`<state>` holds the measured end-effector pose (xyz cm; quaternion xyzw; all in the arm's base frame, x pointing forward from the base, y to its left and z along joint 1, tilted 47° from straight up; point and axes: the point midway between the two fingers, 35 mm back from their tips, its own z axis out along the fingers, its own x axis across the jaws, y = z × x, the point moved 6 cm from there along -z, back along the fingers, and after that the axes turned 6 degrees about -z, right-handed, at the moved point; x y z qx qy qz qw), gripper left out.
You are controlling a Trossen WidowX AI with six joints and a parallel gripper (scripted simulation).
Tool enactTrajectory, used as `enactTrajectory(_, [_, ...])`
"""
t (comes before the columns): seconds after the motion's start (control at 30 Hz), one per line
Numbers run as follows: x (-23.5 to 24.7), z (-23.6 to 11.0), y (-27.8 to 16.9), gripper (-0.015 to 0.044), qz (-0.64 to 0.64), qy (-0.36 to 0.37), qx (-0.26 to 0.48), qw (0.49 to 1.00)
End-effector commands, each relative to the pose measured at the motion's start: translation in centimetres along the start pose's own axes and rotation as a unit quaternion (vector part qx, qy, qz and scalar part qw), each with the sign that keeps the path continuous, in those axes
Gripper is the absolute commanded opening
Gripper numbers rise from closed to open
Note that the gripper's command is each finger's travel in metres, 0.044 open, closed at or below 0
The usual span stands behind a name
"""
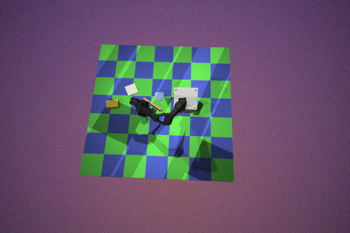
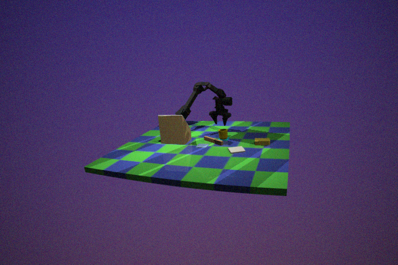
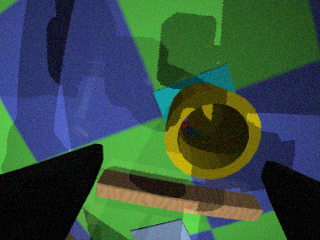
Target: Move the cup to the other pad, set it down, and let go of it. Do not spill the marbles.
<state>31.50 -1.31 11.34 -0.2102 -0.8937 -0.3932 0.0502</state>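
The yellow cup (image 2: 223, 133) (image 3: 214, 134) stands upright on a teal pad (image 3: 223, 79) (image 1: 145, 117), with marbles (image 3: 187, 126) dimly visible inside it. In the top view the cup is hidden under the arm. My gripper (image 2: 220, 120) (image 3: 184, 162) (image 1: 136, 102) is open and empty, and it hangs straight above the cup without touching it. A pale blue pad (image 1: 159, 95) (image 2: 202, 145) (image 3: 163, 239) lies a little way off, beyond a wooden bar (image 1: 152, 104) (image 2: 213, 140) (image 3: 180, 200).
A tan box (image 1: 185, 94) (image 2: 173, 128) stands at the arm's base. A white flat square (image 1: 131, 89) (image 2: 236, 149) and a yellow block (image 1: 112, 103) (image 2: 262, 141) lie near the cup on the checkered board (image 1: 159, 164).
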Motion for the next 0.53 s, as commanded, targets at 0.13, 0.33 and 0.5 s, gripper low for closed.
enactTrajectory(0.13, [-0.1, -3.3, 0.0, 0.044, -0.003, -0.002, 0.003, 1.0])
enactTrajectory(0.33, [-0.2, -4.3, 0.1, 0.044, -0.004, -0.001, 0.003, 1.0])
enactTrajectory(0.5, [-0.2, -3.8, 0.1, 0.044, -0.001, -0.003, 0.0, 1.0])
